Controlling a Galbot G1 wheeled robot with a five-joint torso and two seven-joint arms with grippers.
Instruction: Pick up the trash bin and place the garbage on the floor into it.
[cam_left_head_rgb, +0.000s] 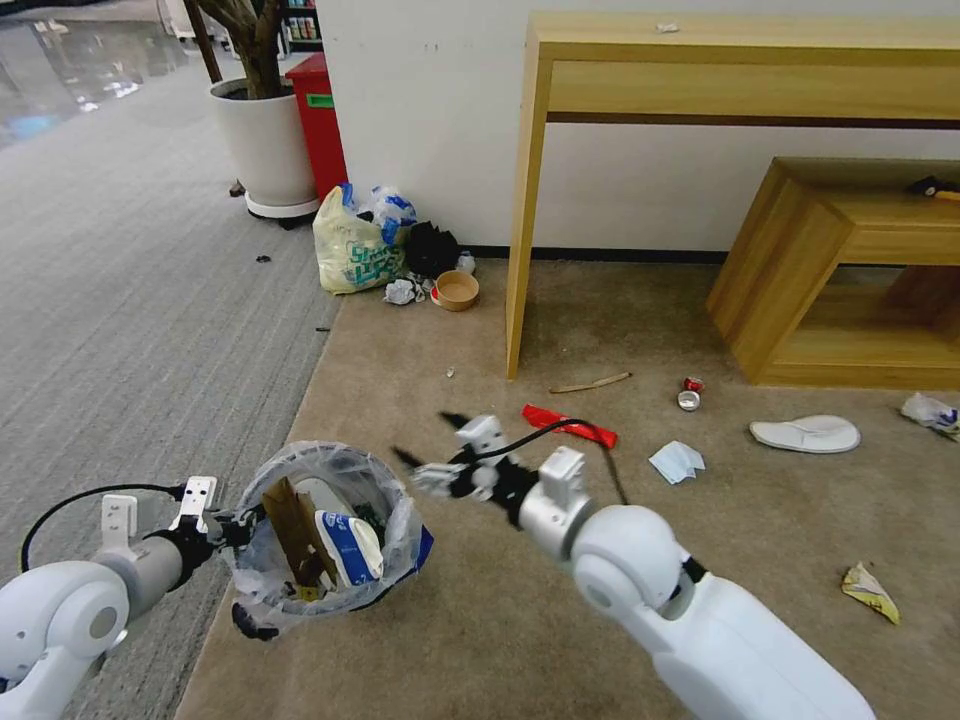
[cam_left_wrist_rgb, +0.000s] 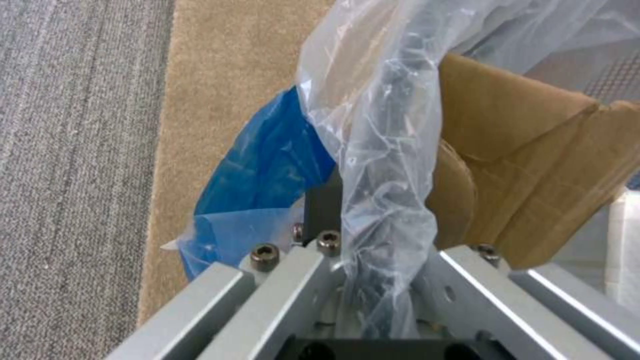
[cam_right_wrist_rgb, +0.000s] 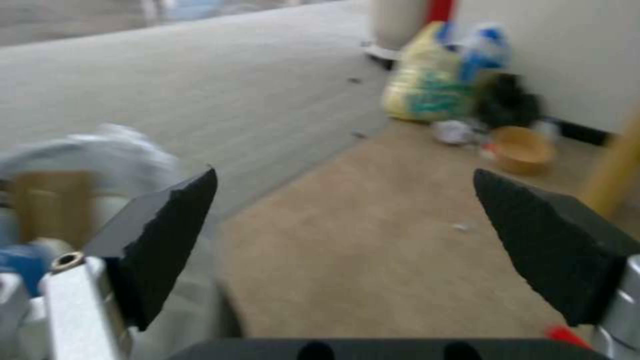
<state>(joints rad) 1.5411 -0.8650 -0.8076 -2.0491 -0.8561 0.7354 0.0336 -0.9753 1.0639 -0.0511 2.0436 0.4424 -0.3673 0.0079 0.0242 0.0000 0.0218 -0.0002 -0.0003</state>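
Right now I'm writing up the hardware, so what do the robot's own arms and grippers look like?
Both arms have glossy white rounded shells with bulbous joints, grey-silver wrist sections and black cables looping off them. The left gripper has a black body with white brackets and silver beams fixed by hex screws. The right gripper carries two black, textured, pointed wedge fingers on silver mounts.

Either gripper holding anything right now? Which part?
Left gripper is shut on the trash bin, clamped on its bag-lined rim. Right gripper is open and holds nothing, beside the bin.
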